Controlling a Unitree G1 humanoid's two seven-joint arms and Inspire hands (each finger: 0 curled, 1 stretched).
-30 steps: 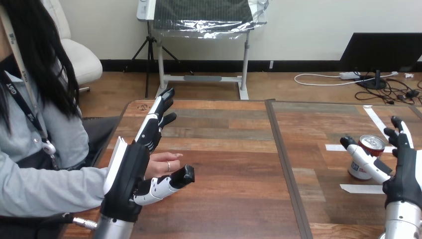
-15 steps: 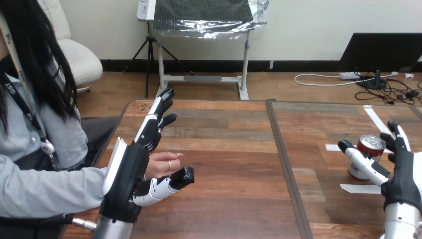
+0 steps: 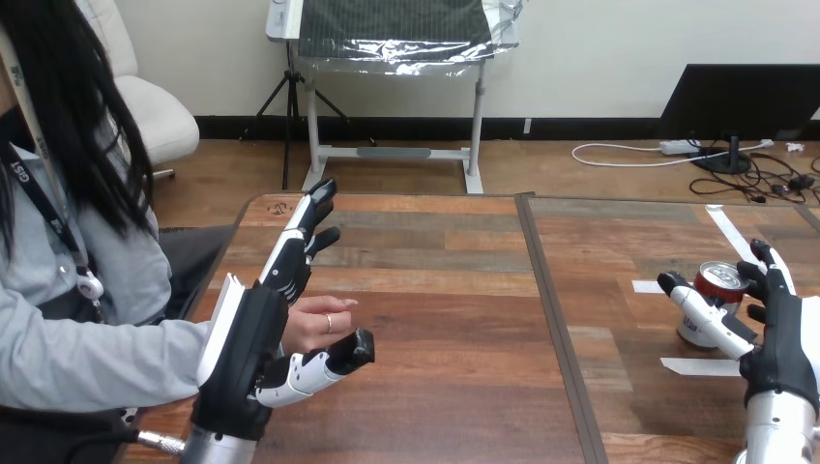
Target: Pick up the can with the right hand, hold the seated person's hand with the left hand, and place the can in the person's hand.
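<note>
At the lower right edge of the frame, the right hand (image 3: pixel 778 348) rises from its silver forearm. It is spread wide, and nothing is gripped in it. Its thumb stretches up and to the left across the front of the can (image 3: pixel 717 282), and its fingers stand straight just to the can's right. The can therefore sits in the fork of this hand, slightly up-frame and left of the palm. It stands upright on the desk (image 3: pixel 445 319) with its long axis vertical and its top facing up. It rests between white tape strips (image 3: pixel 691 365). Whether the fingers touch its far side cannot be told.

At the lower left, the left hand (image 3: pixel 247 348) is also spread. Its thumb juts toward the frame's centre and its fingers point straight up-frame. The person's hand (image 3: pixel 314 324) reaches in from the left edge and lies in the gap between that thumb and those fingers. It is close against the palm, but nothing is curled round it.

The can is well apart from the person's hand, right across the desk's centre seam. The right hand is by far the nearer hand to the can. The next move likely calls for its thumb and fingers to press in on the can's upright sides.
</note>
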